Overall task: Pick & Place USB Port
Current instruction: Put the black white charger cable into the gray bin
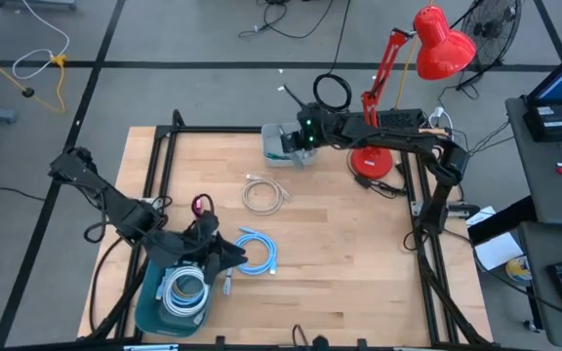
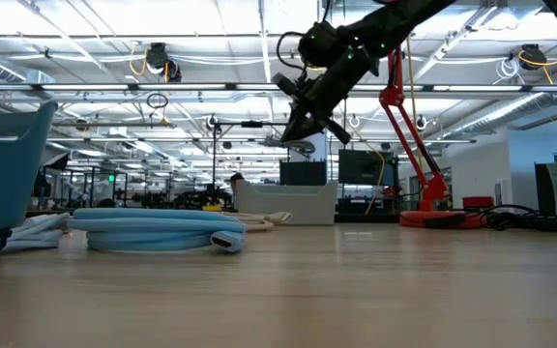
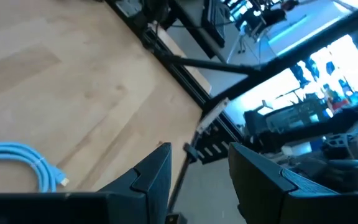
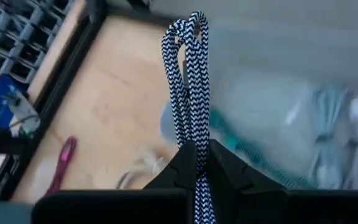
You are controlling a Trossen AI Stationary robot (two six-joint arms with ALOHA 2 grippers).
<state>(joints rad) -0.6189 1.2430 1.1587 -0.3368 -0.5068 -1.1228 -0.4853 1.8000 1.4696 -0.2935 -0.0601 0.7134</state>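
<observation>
**Braided cable held over the far bin**

My right claw (image 4: pixel 197 163) is clamped on a black-and-white braided cable (image 4: pixel 185 81), raised above the clear bin (image 1: pixel 279 146) at the table's far edge, presumably for dropping in. My left claw (image 3: pixel 199 180) waits, fingers apart, over the teal bin (image 1: pixel 154 307) at the near-left corner.

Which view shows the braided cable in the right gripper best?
The right wrist view: the black-and-white braided cable fills the frame, pinched in the right gripper. High and low views show it only as a small grey strip at the gripper; the left wrist view misses it.
</observation>
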